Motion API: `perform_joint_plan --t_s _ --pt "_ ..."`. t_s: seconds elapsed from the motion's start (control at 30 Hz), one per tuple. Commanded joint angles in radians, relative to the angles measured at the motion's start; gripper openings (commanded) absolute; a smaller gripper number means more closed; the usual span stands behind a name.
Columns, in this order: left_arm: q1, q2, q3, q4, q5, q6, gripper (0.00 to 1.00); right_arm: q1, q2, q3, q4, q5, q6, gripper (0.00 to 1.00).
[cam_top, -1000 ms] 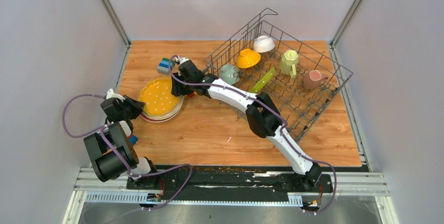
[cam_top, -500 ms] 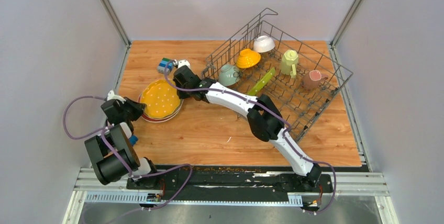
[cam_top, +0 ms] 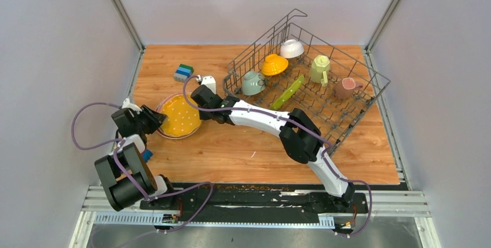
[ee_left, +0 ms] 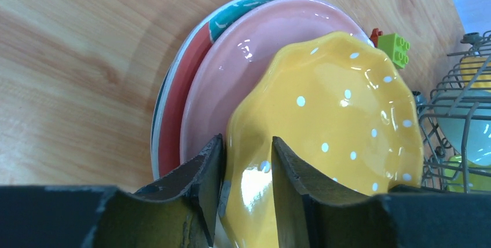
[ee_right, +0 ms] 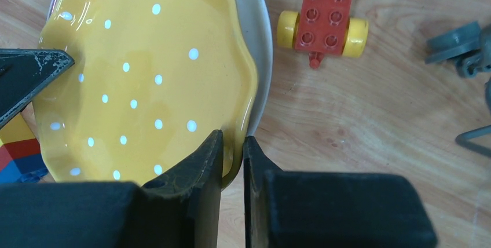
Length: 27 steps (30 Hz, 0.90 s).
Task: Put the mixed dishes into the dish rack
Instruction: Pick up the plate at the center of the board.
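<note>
While the yellow plate [ee_left: 336,115] is tipped up off its stack, I start at the left. My left fingers [ee_left: 209,164] stand about a third open, one on each side of the plate's left rim. From the wrist view I cannot tell if they press on it or only stand around it. Under the yellow plate lies the pink plate [ee_left: 243,68], and under that a red-edged plate [ee_left: 173,109], all on the left part of the desk [cam_top: 231,149]. On the plate's right rim, my right fingers [ee_right: 213,152] are closed almost all the way and pinch the rim between them. A red toy block [ee_right: 323,13] sits on the desk near that side. Far right stands the dish rack [cam_top: 324,109], with a green plate [cam_top: 289,88] on its edge between the tines, plus mugs and bowls.

I think this yellow plate is hard, shiny and slippery, and it would chip or break if it fell. It looks heavy for a small pinch, so it may swing. The wavy rim is the only place to hold. I would grip deep on it, squeeze firmly and move slowly.
</note>
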Motion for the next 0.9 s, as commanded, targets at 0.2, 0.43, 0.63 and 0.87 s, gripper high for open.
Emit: perform_joint_plan --t_s 0.2,0.43,0.63,0.87 --pt "-0.055 0.169 0.054 -0.009 0.153 0.014 0.44 0.082 -0.022 -0.022 0.139 -0.126 0.103 0.18" --pt "-0.078 0.186 0.073 -0.035 0.145 0.032 0.33 0.065 -0.003 -0.01 0.155 -0.134 0.152 0.34" --pt "-0.099 0.18 0.081 -0.06 0.136 0.047 0.25 0.065 0.027 0.004 0.144 -0.078 0.2 0.4" --pt "-0.144 0.186 0.095 -0.082 0.131 0.064 0.17 0.065 0.053 0.009 0.138 -0.017 0.235 0.38"
